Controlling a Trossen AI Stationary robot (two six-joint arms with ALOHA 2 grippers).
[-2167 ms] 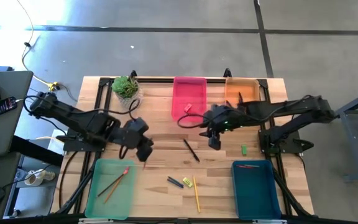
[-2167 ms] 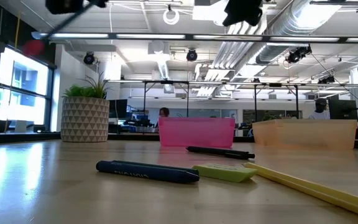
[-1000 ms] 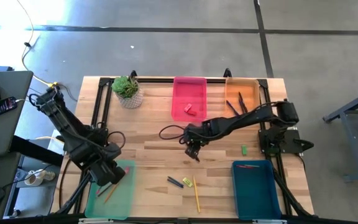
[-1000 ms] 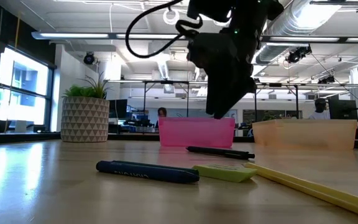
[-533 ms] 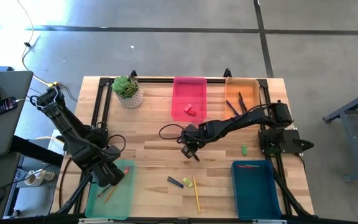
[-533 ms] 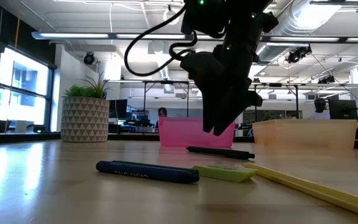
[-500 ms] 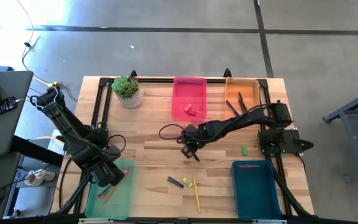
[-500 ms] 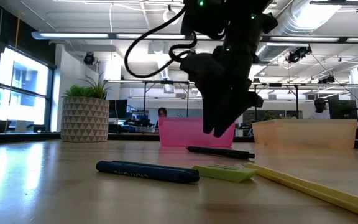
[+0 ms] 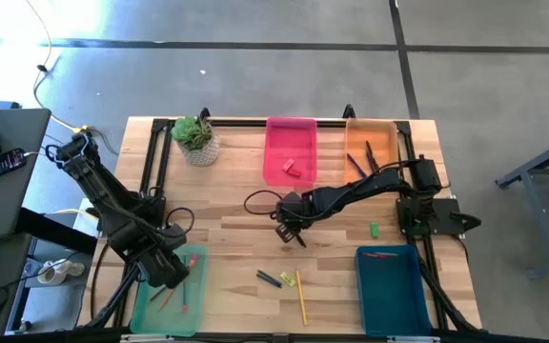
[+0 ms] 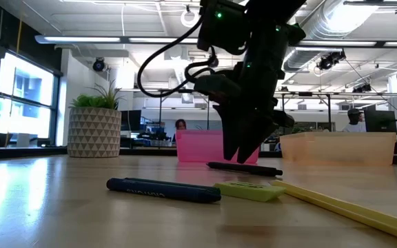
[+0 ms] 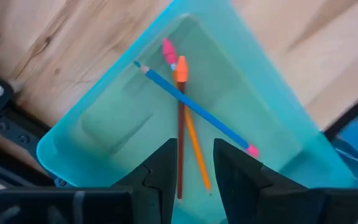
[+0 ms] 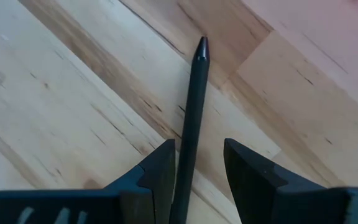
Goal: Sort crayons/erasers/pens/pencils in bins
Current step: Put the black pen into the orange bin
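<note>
My right gripper [image 12: 197, 165] straddles the black pen [image 12: 191, 118] on the bench [image 9: 236, 214], jaws parted; left gripper [image 11: 194, 165] (over the green bin [image 11: 104, 124]) released.

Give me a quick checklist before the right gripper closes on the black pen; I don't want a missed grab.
1. Right gripper open: ok, fingers apart.
2. Black pen between the fingers: ok, it runs through the gap.
3. Pen lying flat on the table: ok.
4. Gripper low enough to pinch the pen: cannot tell; the low view shows it just over the pen.
5. Left gripper out of the way: ok, it hangs over the light green bin.
6. Orange bin reachable, nothing blocking: ok.
</note>
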